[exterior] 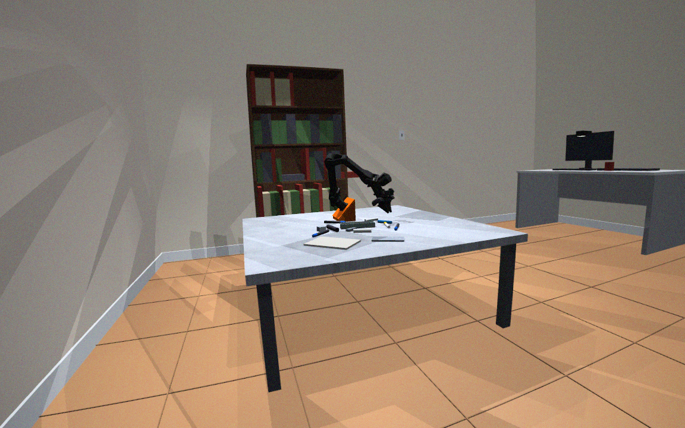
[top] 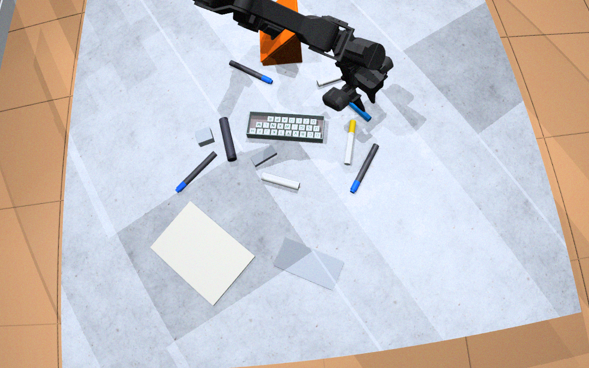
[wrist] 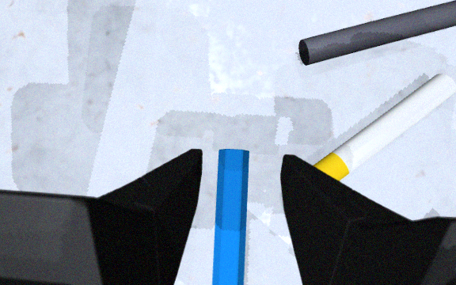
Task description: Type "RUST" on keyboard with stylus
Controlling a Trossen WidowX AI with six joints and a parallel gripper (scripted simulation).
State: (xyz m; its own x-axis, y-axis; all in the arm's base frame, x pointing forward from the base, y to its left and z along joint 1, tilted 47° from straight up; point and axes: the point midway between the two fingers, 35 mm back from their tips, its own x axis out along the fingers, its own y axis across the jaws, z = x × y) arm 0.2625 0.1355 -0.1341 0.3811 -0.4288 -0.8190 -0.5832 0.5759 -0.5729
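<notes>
The stylus, a blue faceted barrel (top: 364,115) (exterior: 385,221) (wrist: 232,210), lies on the table to the right of the keyboard in the top view. My gripper (top: 368,105) (wrist: 241,163) is partly open and empty, above the stylus. In the wrist view the barrel runs up between the fingers, with a gap on each side. The thin tip of the stylus is out of view there and hidden by the arm in the top view. The keyboard (top: 282,139) (exterior: 357,224) is a dark-rimmed tray with three rows of white letter keys.
A yellow-and-white marker (top: 348,148) (wrist: 402,119) and a dark blue-ended marker (top: 366,164) (wrist: 386,33) lie near the stylus. A white stick (top: 326,83) is partly behind the gripper. A black cylinder (top: 227,139) and grey block (top: 204,136) lie left of the keyboard.
</notes>
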